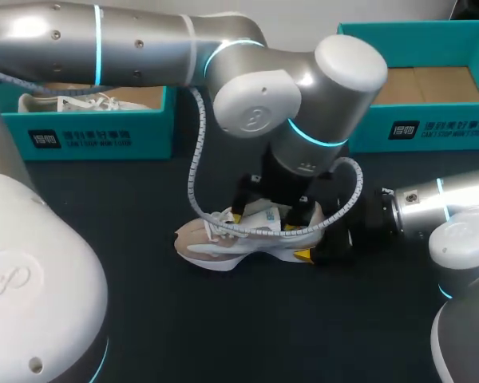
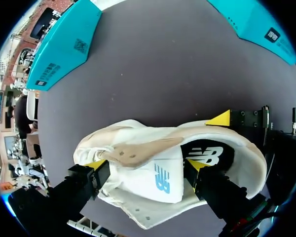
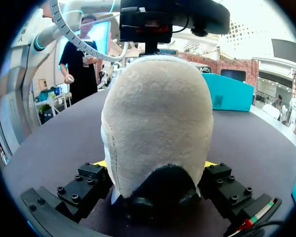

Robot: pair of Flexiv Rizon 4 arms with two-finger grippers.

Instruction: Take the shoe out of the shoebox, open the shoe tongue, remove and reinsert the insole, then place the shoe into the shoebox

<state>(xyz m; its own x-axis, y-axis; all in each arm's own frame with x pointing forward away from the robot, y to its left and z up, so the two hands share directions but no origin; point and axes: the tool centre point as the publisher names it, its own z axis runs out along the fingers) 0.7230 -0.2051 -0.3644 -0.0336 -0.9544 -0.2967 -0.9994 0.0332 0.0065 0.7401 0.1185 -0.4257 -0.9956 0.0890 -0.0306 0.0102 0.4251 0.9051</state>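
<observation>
On the dark table [image 1: 223,335], left claw [image 2: 145,165] pinches the shoe tongue [image 2: 160,183], right claw [image 3: 155,165] clamps the shoe heel [image 3: 155,113]

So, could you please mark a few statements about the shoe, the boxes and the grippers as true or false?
1. The shoe lies on the table, outside the left shoebox and the right shoebox. True.
2. The right gripper grips the shoe's toe. False: its fingers clamp the heel.
3. The left shoebox holds another shoe. True.
4. The left gripper hangs over the right shoebox. False: it is down at the shoe, with one finger on either side of the tongue.
</observation>
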